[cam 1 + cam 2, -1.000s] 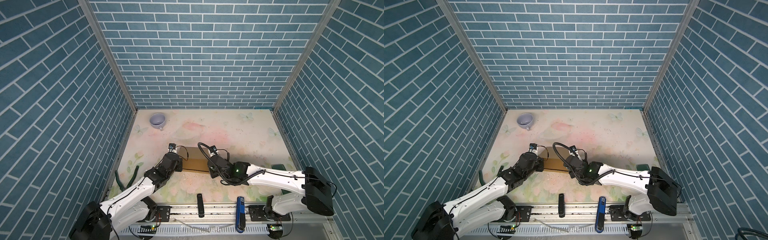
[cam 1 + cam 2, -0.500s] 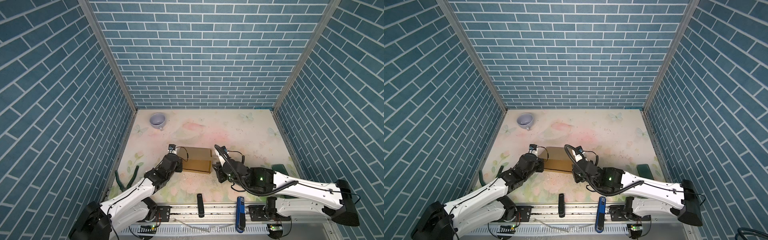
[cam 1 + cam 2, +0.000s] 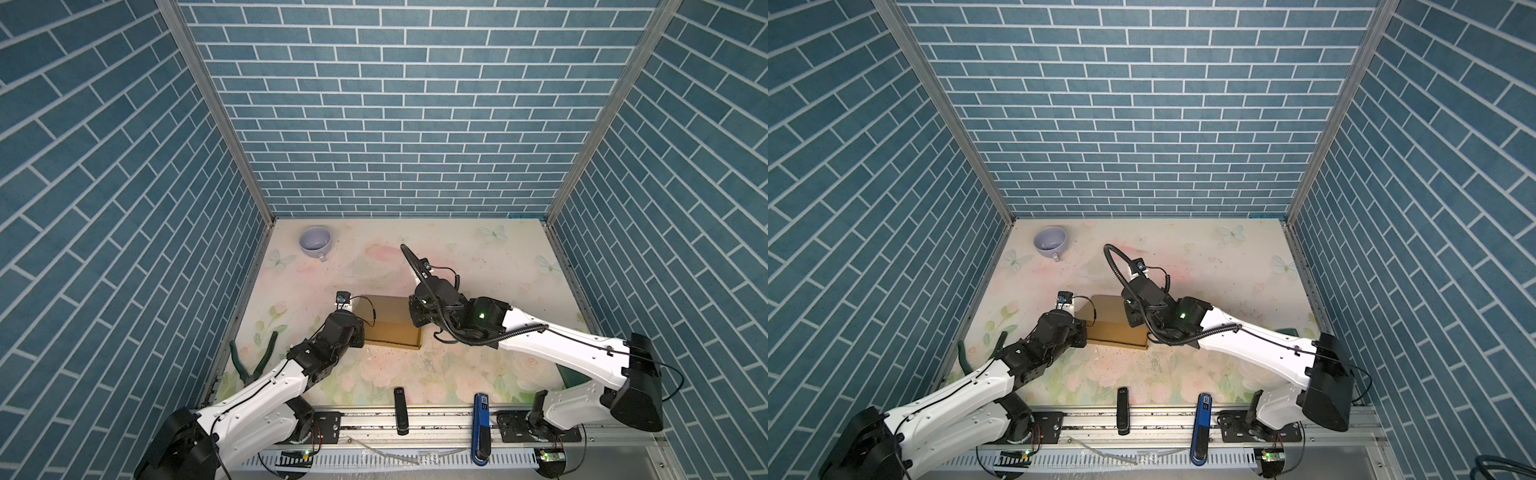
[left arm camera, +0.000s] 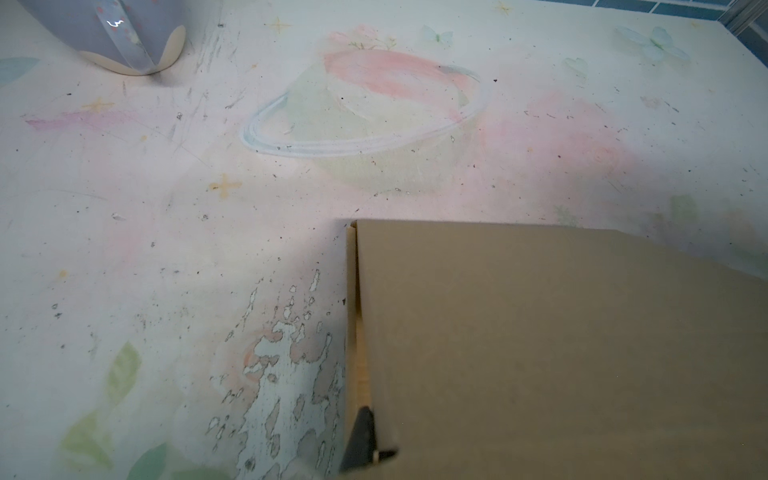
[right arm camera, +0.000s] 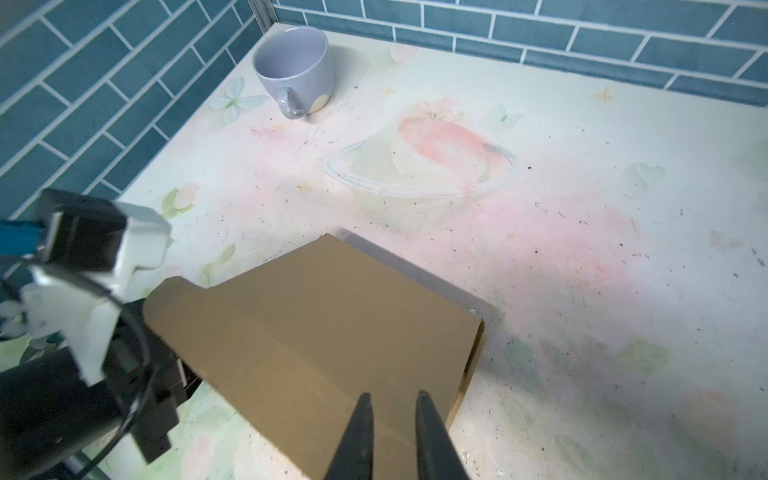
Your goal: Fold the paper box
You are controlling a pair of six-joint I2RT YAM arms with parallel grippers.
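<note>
Midway across the floral tabletop (image 3: 478, 266), in both top views: shows the paper box (image 3: 388, 326) (image 3: 1113, 324) lying flat with its lid panel folded down, set between the two arms. Puts the left gripper (image 3: 360, 332) (image 3: 1086, 329) against the box's left end and the right gripper (image 3: 414, 318) (image 3: 1130, 318) over its right end. Hides both sets of jaws behind the wrists, so cannot tell their state from up there. Leaves a lilac mug (image 3: 316, 243) (image 3: 1050, 241) well apart, in the far left corner.

From the left wrist: fills much of the frame with the paper box (image 4: 540, 353), the side wall showing as a pale strip beneath the lid panel's edge. Catches one dark fingertip (image 4: 360, 428) poking into the gap between that edge and the side wall. Loses the other finger under the cardboard. Reads as clenched almost shut; cannot tell whether any cardboard is pinched.

From the right wrist: looks down onto the paper box (image 5: 332, 332), with two dark fingers (image 5: 359, 436) over the lid panel, slightly parted and gripping nothing. Cannot tell whether the tips touch the cardboard. Shows a rounded ear flap (image 5: 170, 291) sticking out at the corner just beside the left gripper's body, and the mug (image 5: 293, 66) upright near the wall corner.
</note>
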